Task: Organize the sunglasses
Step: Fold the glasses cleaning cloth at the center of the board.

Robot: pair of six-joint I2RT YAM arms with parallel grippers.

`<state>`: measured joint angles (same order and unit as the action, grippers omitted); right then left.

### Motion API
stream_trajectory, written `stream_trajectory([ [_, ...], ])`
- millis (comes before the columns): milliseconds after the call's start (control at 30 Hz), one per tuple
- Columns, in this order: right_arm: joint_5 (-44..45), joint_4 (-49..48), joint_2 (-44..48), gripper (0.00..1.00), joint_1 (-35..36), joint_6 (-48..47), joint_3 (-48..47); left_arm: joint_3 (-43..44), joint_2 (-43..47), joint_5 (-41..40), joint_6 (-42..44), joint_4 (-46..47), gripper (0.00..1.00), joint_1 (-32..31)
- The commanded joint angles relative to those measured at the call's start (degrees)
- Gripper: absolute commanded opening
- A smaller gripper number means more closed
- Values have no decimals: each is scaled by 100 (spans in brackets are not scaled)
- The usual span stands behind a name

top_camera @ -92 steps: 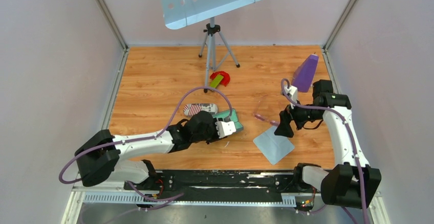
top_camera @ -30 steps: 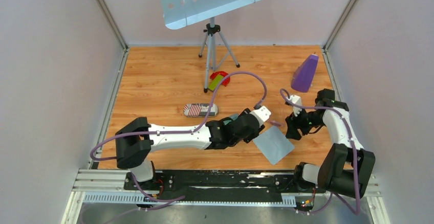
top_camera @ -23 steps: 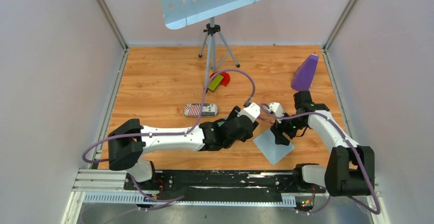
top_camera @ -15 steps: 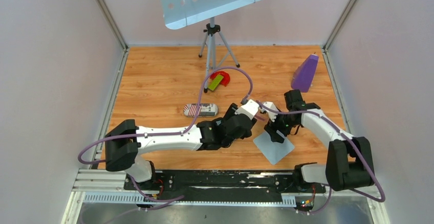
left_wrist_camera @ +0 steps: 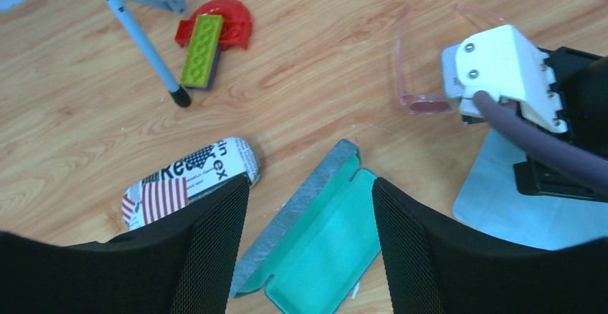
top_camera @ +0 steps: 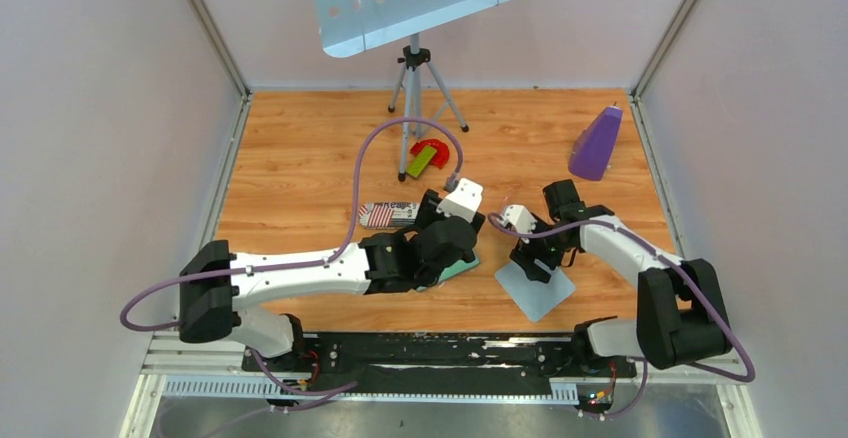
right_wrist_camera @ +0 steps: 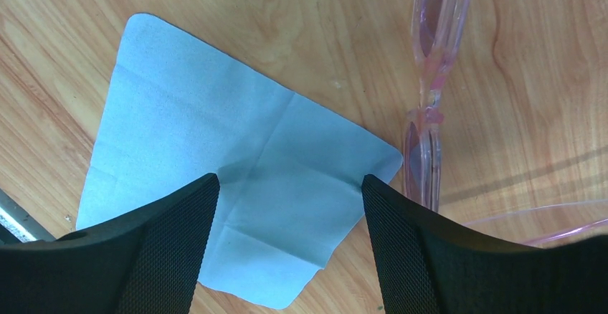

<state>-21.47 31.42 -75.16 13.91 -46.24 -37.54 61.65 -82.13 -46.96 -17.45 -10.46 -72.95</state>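
In the left wrist view, one side of the sunglasses is hidden behind the white camera housing on the right arm. In the right wrist view their frame runs off the top edge, and the arms pass behind one finger of the right gripper (from above they are too faint to trace). Overhead, the open teal-lined case shows only a corner from under the left arm. Both fingers cover the far part of the blue cloth.

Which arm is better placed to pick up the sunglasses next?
Right, probably: the right gripper is open, down at the cloth, the sunglasses just beside it; the left gripper hangs above the open case.
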Motion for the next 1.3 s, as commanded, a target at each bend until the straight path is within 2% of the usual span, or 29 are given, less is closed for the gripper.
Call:
stream_trajectory([
  [0, 146, -19, -173, 78, 99, 53, 68, -212, 268, -536, -467, -298, 69, -27],
  [233, 202, -68, -509, 78, 345, 15, 33, -575, 1076, -905, -545, -318, 71, -25],
  [467, 224, -119, -720, 78, 651, 4, 44, -608, 1436, -1289, -214, -377, 74, -9],
  [967, -725, 718, 18, 78, 1790, -761, 87, -627, 1606, -1465, 348, -103, 76, 105],
  [1100, -404, 554, -88, 79, 1741, -532, -78, -637, 1597, -1443, 417, -87, 76, 129],
  [1267, -417, 563, -398, 79, 1170, -525, -372, -647, 1616, -1260, 449, -88, 76, 132],
])
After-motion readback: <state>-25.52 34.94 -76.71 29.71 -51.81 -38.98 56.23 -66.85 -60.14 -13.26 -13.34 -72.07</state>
